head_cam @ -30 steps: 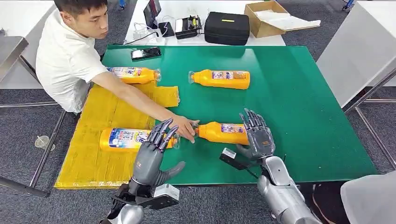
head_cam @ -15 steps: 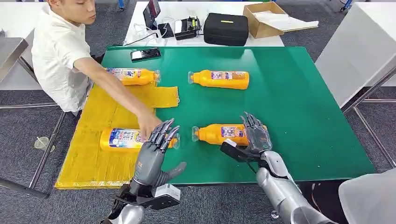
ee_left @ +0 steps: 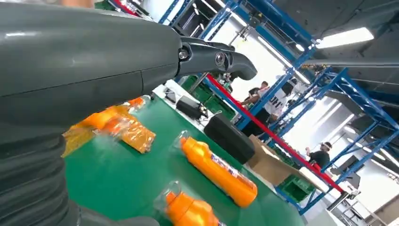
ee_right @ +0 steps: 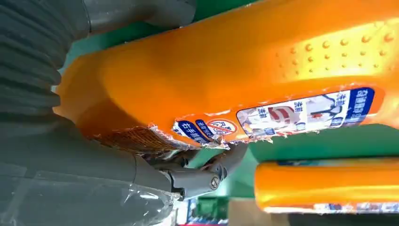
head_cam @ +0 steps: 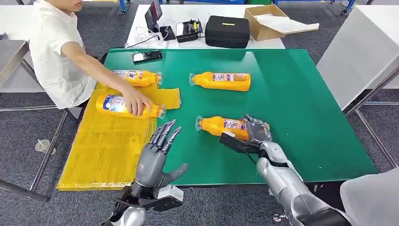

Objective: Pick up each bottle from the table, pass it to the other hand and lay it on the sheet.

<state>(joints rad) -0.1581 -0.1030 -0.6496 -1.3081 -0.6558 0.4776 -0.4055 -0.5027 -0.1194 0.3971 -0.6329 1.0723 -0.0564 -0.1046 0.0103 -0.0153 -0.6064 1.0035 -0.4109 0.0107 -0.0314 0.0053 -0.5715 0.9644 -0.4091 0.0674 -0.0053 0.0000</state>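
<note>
Looking down from the head view, we see the right hand (head_cam: 258, 133) wrapped around the base end of the near orange bottle (head_cam: 221, 126), which lies on its side on the green table (head_cam: 301, 103), cap toward the yellow sheet (head_cam: 103, 146). In the right wrist view we see that hand's fingers (ee_right: 202, 176) curled under the bottle's torn label, so we read it as gripping the bottle. The left hand (head_cam: 155, 155) hovers above the table's near edge beside the sheet, fingers straight and spread, thumb out, holding nothing.

We see a second bottle (head_cam: 220, 80) lying on the table farther back, well apart from the held one. A third bottle (head_cam: 135, 76) lies at the far end of the sheet. A person in a white shirt (head_cam: 54, 52) reaches from the left, a hand (head_cam: 136, 102) resting on a fourth bottle (head_cam: 123, 105) that lies on the sheet. At the far edge of the green surface we see a phone (head_cam: 147, 56), and beyond it a black case (head_cam: 227, 31) and a cardboard box (head_cam: 268, 21).
</note>
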